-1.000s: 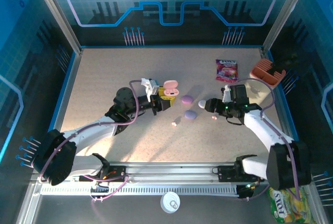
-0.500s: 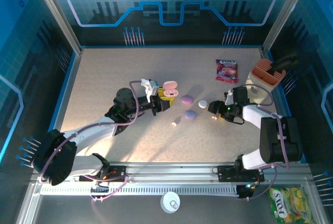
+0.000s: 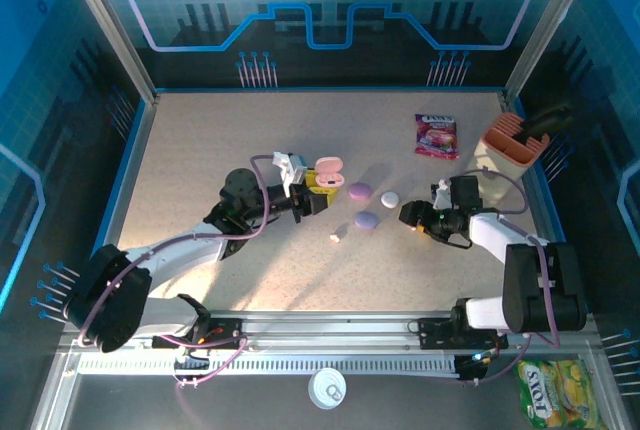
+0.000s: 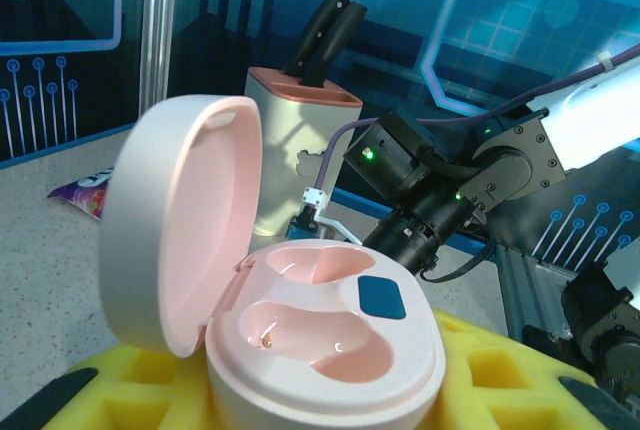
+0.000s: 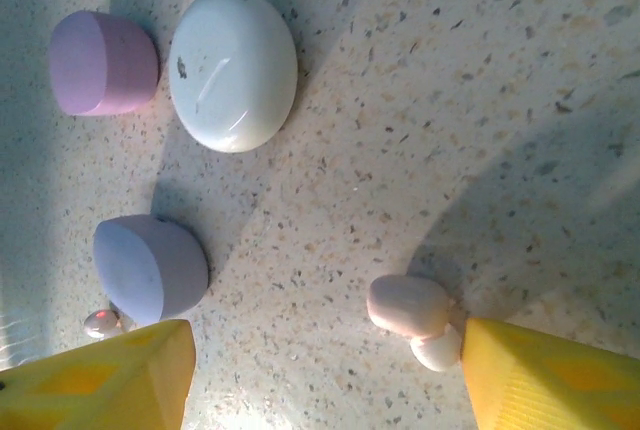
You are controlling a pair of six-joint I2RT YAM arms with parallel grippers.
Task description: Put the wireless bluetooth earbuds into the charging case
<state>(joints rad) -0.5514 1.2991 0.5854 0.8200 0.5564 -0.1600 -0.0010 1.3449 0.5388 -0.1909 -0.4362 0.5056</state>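
Currently, the open pink case (image 4: 325,345) is clamped by the left gripper (image 3: 318,186) near tabletop (image 3: 200,150) centre, and a pink earbud (image 5: 408,307) is bracketed, ungripped, by the right gripper's (image 5: 320,375) wide-open jaws toward the right edge.

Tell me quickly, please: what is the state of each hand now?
Left hand: closed on the open pink charging case.
Right hand: open, holding nothing; a pink earbud lies close by.
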